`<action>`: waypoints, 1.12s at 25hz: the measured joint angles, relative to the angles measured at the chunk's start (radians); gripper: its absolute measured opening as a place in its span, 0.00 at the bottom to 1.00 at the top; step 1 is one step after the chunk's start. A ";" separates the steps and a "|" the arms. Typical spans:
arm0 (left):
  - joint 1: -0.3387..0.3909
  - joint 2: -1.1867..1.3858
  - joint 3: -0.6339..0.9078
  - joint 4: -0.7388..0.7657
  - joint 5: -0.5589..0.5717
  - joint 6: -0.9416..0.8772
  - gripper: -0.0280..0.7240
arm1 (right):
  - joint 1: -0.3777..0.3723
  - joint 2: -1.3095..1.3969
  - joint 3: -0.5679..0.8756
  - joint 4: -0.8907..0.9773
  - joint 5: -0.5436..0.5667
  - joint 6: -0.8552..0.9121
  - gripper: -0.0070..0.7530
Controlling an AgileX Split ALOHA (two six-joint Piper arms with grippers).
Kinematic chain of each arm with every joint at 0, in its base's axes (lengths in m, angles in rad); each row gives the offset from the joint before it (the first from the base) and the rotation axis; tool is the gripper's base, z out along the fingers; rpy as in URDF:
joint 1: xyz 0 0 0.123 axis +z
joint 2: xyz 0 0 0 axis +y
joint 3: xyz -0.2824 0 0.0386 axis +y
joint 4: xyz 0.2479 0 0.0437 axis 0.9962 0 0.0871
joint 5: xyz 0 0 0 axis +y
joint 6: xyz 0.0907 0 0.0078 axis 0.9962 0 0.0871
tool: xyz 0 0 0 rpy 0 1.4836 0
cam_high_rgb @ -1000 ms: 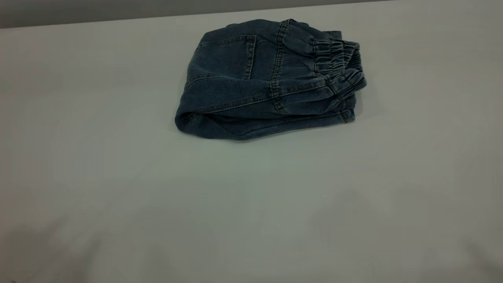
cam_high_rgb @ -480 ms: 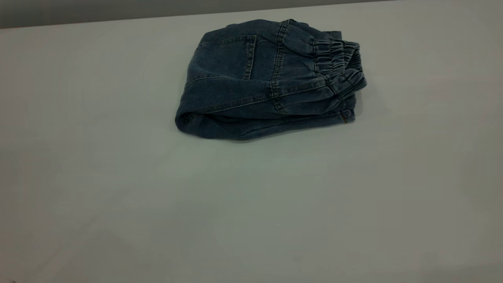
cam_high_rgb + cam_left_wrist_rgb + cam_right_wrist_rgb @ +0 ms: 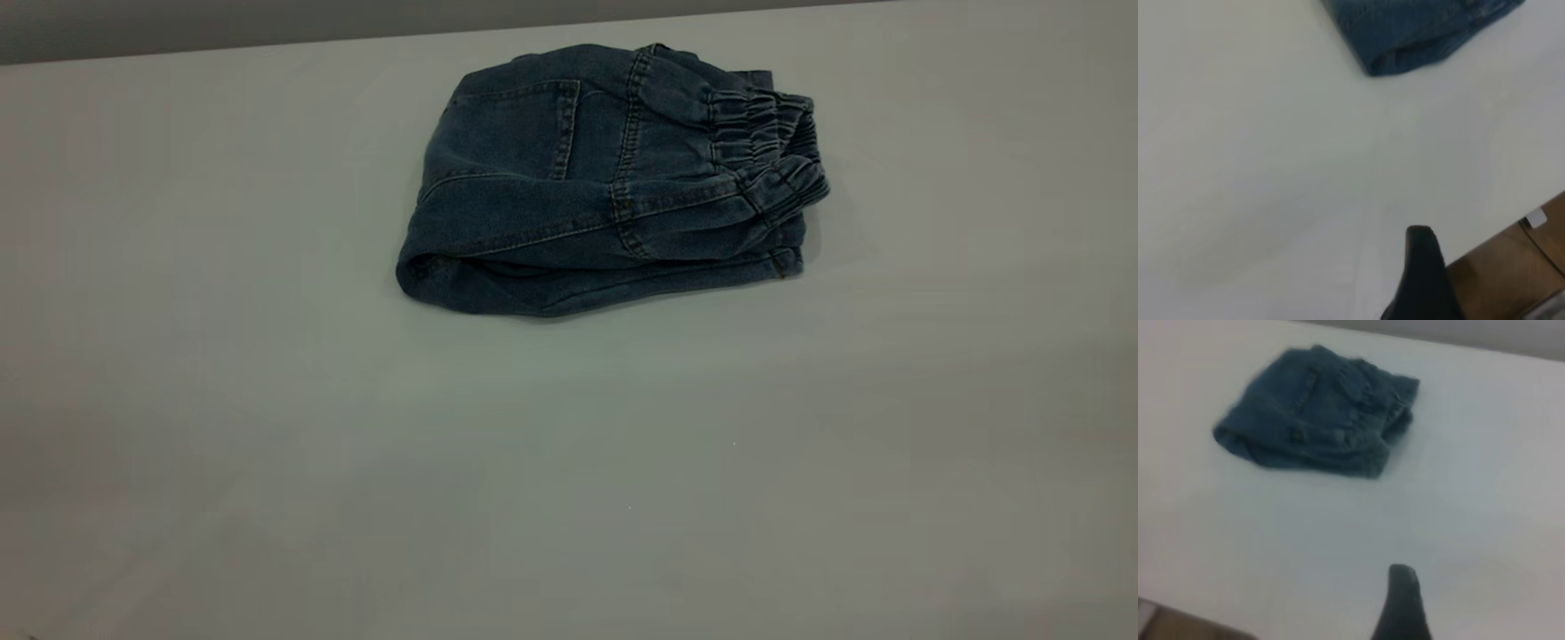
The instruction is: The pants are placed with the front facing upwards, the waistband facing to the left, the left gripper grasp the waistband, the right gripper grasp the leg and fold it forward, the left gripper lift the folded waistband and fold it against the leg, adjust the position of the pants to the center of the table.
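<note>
The pants [image 3: 587, 178] lie folded into a compact blue denim bundle on the white table [image 3: 569, 462], toward its far side and a little right of the middle. The gathered waistband [image 3: 773, 151] is on the bundle's right end, and a patch pocket faces up. Neither arm shows in the exterior view. The left gripper [image 3: 1423, 273] is only a black tip over the table's near edge, well away from the pants [image 3: 1418, 33]. The right gripper [image 3: 1403, 600] is likewise a dark tip above bare table, and the pants [image 3: 1318, 413] lie far beyond it. Nothing is held.
Wide bare tabletop surrounds the bundle on all sides but the far one. A grey wall [image 3: 178, 27] runs behind the table's far edge. Past the near edge, the left wrist view shows brown wooden floor [image 3: 1511, 273] and a small white tag [image 3: 1537, 218].
The faint shadows on the near part of the table have faded away. The pants have not moved.
</note>
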State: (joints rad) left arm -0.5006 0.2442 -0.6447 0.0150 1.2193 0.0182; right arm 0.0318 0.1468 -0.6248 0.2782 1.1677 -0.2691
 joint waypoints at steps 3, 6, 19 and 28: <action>0.000 -0.002 0.026 0.000 0.000 0.000 0.64 | 0.000 -0.019 0.037 -0.006 -0.022 -0.005 0.63; 0.000 -0.007 0.049 0.001 0.000 0.000 0.64 | 0.000 -0.041 0.047 -0.019 -0.033 -0.006 0.63; 0.000 -0.007 0.085 -0.044 -0.001 0.051 0.64 | 0.000 -0.148 0.108 -0.047 -0.068 -0.003 0.63; -0.001 -0.007 0.102 -0.104 -0.070 0.108 0.64 | 0.000 -0.147 0.109 -0.042 -0.077 0.003 0.63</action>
State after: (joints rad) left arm -0.5015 0.2376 -0.5428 -0.0894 1.1494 0.1264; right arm 0.0318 0.0000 -0.5157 0.2361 1.0907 -0.2659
